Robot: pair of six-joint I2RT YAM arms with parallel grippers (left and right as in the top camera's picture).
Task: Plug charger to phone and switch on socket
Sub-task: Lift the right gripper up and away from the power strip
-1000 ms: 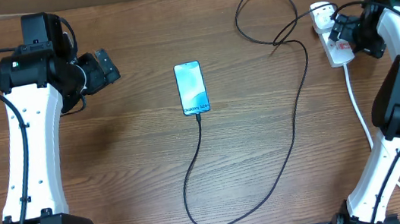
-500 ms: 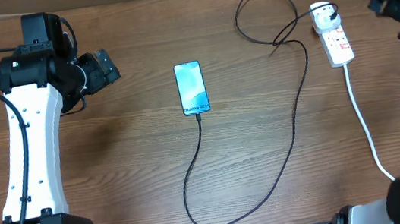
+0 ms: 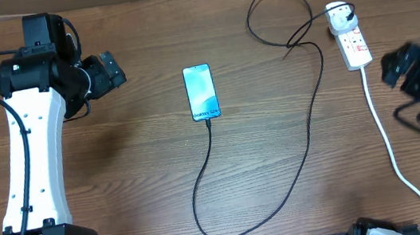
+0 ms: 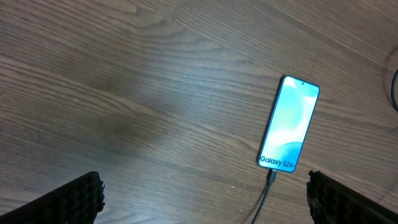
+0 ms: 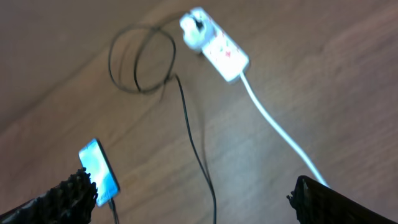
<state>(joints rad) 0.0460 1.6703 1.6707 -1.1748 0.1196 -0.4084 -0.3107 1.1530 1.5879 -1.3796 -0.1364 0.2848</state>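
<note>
The phone (image 3: 200,92) lies face up mid-table, teal screen lit, with the charger's black cable (image 3: 311,121) plugged into its bottom edge. The cable loops across the table to a white plug head (image 3: 337,15) seated in the socket, a white power strip (image 3: 354,45) at the far right. The phone also shows in the left wrist view (image 4: 290,132) and the right wrist view (image 5: 98,172). The socket shows in the right wrist view (image 5: 221,50). My left gripper (image 3: 112,69) is open and empty, left of the phone. My right gripper (image 3: 401,68) is blurred, open and empty, right of the socket's cord.
The thick white cord (image 3: 390,147) runs from the socket down toward the table's front right edge. The black cable forms a loop (image 3: 274,17) at the back of the wooden table (image 3: 122,184).
My right arm has left the socket and swung back toward the front right of the table. The left arm, phone and cable have not moved.
</note>
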